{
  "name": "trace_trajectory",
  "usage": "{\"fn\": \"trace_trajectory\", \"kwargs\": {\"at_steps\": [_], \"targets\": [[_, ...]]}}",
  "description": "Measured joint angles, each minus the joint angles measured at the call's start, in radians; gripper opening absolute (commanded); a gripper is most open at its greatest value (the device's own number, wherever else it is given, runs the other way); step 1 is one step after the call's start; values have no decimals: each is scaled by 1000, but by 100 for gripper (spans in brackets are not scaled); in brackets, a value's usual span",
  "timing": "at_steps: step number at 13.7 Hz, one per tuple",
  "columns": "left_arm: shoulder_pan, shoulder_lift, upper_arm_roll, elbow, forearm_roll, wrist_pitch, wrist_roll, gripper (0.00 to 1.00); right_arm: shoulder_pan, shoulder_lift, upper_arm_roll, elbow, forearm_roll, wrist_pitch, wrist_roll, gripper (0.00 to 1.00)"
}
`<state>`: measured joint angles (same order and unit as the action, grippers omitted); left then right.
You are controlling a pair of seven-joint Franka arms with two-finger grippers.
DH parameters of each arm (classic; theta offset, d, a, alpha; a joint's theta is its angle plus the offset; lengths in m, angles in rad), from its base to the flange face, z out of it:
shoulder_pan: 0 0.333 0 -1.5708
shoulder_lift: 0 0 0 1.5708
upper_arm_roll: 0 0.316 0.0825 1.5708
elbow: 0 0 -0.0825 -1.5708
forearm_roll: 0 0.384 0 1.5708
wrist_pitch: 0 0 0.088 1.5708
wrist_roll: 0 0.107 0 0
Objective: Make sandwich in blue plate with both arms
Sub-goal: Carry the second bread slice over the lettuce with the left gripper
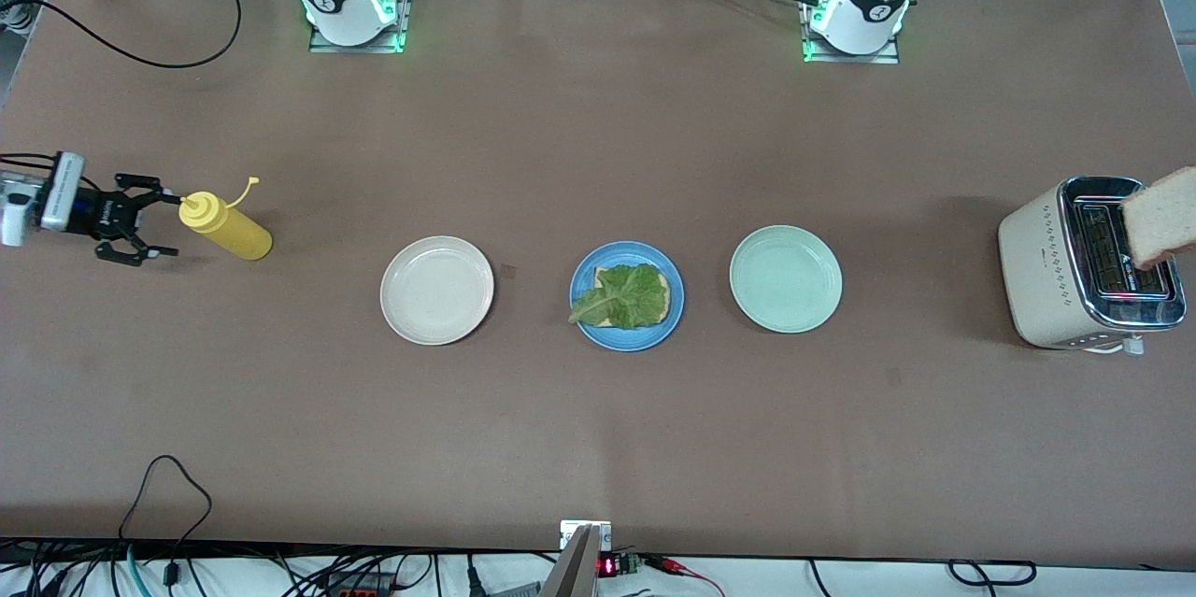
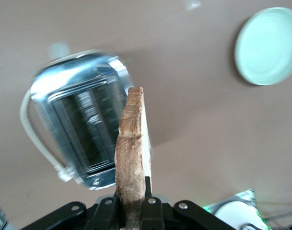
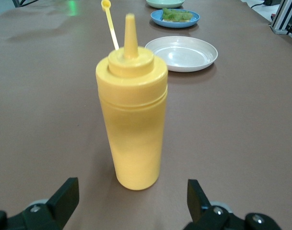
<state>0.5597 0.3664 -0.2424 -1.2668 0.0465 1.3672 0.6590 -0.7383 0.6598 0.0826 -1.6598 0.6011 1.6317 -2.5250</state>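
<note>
Toast [image 2: 134, 158] sits pinched in your left gripper [image 2: 134, 211] over the toaster [image 1: 1089, 262], meant for the blue plate [image 1: 584, 277] (bread and lettuce [image 1: 620, 296] wait there). Right gripper [image 1: 140, 223] gapes wide beside the bottle [image 1: 227, 227], likely for sauce.

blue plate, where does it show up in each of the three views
Front view: blue plate sits mid-table, between the cream-white plate and the mint-green plate, holding bread and lettuce.
Left wrist view: not in it; only the mint-green plate shows.
Right wrist view: blue plate in the background, past the cream-white plate.
Shared landmark: mint-green plate.
</note>
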Motion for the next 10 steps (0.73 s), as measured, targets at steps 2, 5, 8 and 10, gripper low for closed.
{"fn": "trace_trajectory", "kwargs": {"at_steps": [2, 5, 8, 10], "targets": [[-9, 10, -99, -15, -29, -18, -105, 0, -9, -49, 0, 23, -27, -49, 96, 100], [-38, 53, -231, -73, -71, -13, -337, 0, -9, -132, 31, 56, -48, -115, 273, 100], [-65, 68, -312, -152, -153, 70, -455, 0, 3, -217, 107, 79, -76, -152, 494, 100], [-98, 73, -323, -222, -228, 183, -478, 0, 52, -283, 128, 93, -79, -177, 667, 100]]}}
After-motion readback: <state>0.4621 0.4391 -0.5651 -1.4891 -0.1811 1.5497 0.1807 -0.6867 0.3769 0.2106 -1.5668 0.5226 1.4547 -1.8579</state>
